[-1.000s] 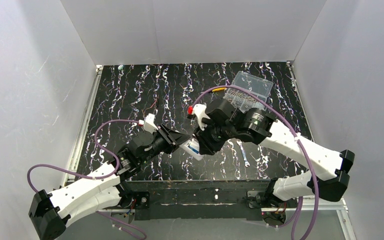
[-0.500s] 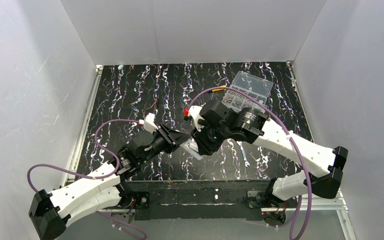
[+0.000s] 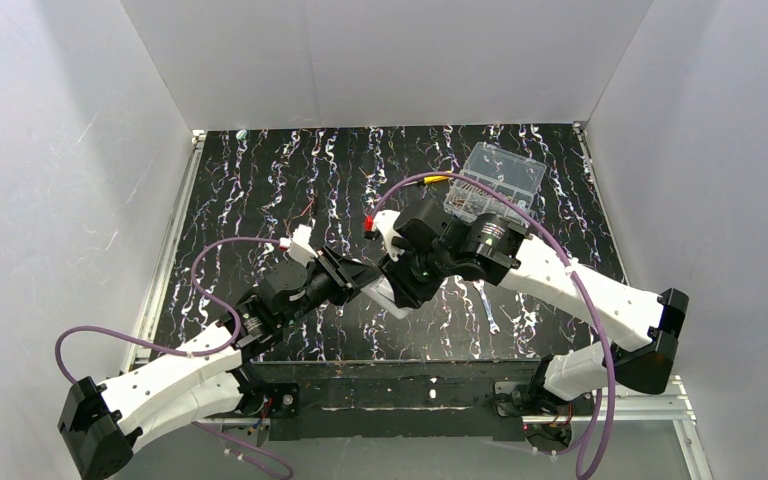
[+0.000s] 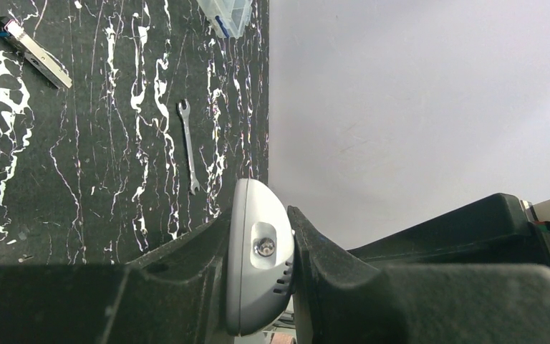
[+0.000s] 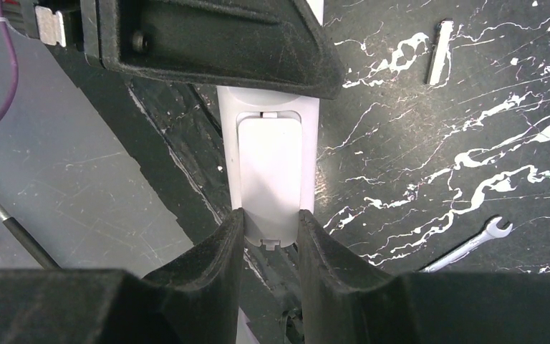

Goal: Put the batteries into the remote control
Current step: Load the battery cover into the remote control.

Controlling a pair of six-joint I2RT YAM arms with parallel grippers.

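Note:
The white remote control (image 3: 381, 293) is held in the air between both grippers over the table's near middle. My left gripper (image 3: 358, 283) is shut on one end of it; the left wrist view shows that rounded end (image 4: 256, 276) clamped between the fingers. My right gripper (image 3: 398, 291) is shut on the remote's back cover (image 5: 268, 168), with the fingertips (image 5: 238, 222) at the cover's tabbed end. The cover is not yet closed on the remote's body (image 5: 268, 100). No blue batteries show in any view.
A silver wrench (image 3: 488, 308) lies on the black marbled table to the right of the grippers; it also shows in the wrist views (image 4: 188, 147) (image 5: 465, 247). A clear compartment box (image 3: 495, 180) stands at the back right. A slim grey stick (image 5: 440, 61) lies on the table.
My right gripper has moved left along the remote towards the left gripper, so less of the remote shows between them. The left arm has stayed in place.

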